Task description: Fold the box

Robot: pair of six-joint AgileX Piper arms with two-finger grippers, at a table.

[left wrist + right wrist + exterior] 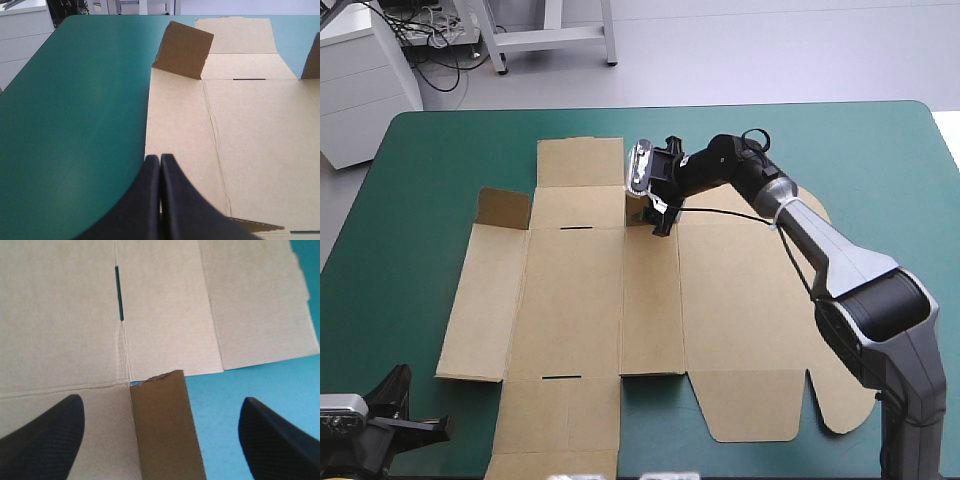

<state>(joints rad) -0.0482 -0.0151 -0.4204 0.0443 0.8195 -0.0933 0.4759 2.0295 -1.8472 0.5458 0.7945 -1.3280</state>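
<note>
The brown box (590, 300) lies flat at the middle of the teal-green cover (420, 200). The right gripper (161, 400), fingers wide apart, hovers at its 12 o'clock, straddling a raised flap (167, 435). The left gripper (160, 159), fingers pressed together, waits at the box's 7 o'clock.

Light's bright and even for us here, and it looks like it comes from overhead. In the high view the box (575, 300) is lit flat across the middle of the frame. Shadows stay soft and faint, and the darkest bits sit right under the box's near edges, below centre. The raised flap (504, 208) at upper left shows us a shaded inner face. From the left wrist, the cover (75, 125) carries a broad soft sheen beside the box, no hard glare. From the right wrist, the upright flap (165, 430) between the spread fingers (45, 440) reads darker than the flat board around it.
</note>
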